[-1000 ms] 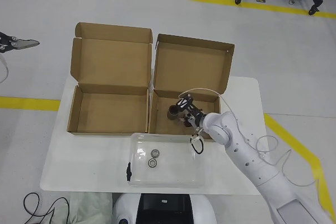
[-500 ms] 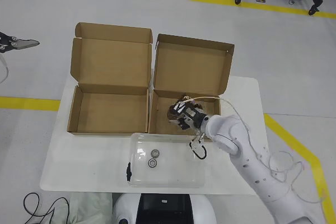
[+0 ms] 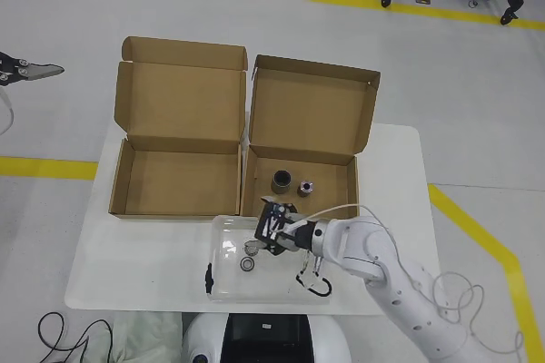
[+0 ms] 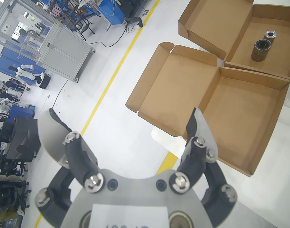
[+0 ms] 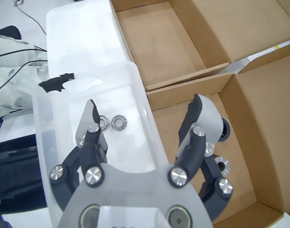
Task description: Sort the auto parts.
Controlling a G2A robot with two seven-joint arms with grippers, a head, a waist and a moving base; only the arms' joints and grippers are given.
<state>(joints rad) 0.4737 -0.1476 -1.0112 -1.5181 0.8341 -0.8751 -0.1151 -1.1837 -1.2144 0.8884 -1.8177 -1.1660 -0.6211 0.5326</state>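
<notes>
**Right gripper** (image 3: 274, 227): jaws spread wide, nothing held. Pos.: well above the side of the clear bin (image 3: 282, 283) that borders the right box (image 3: 331, 207). In the right wrist view the gripper (image 5: 145, 110) straddles that bin wall, w/ one finger over the bin interior and the other over the box floor.

**Left gripper** (image 4: 122, 119): jaws wide apart, nothing held. It hangs over the shop floor, well apart from the table (image 3: 145, 263). The grey item at the top view's edge (image 3: 25, 68) is probably this unit.

**Parts in bin:** qty 2, silver, ring-shaped, lying flat on the bin floor.
- First bearing (image 3: 252, 247) shows just beside the right gripper's fingertips in the top view.
- Second bearing (image 3: 247, 264) lies close by, on the robot's side of the first.
- In the right wrist view the first bearing (image 5: 119, 122) shows fully. The second bearing (image 5: 104, 122) is partly behind a finger pad.

**Parts in right box:** qty 2, near ea. other, standing on end.
- Dark sleeve (image 3: 281, 181).
- Small toothed bushing (image 3: 305, 189).

**Left box** (image 3: 177, 181): lid open, side by side w/ the right box at the table's far edge.

**Misc.:** black tape (image 3: 207, 277) on the bin's rim.
</notes>
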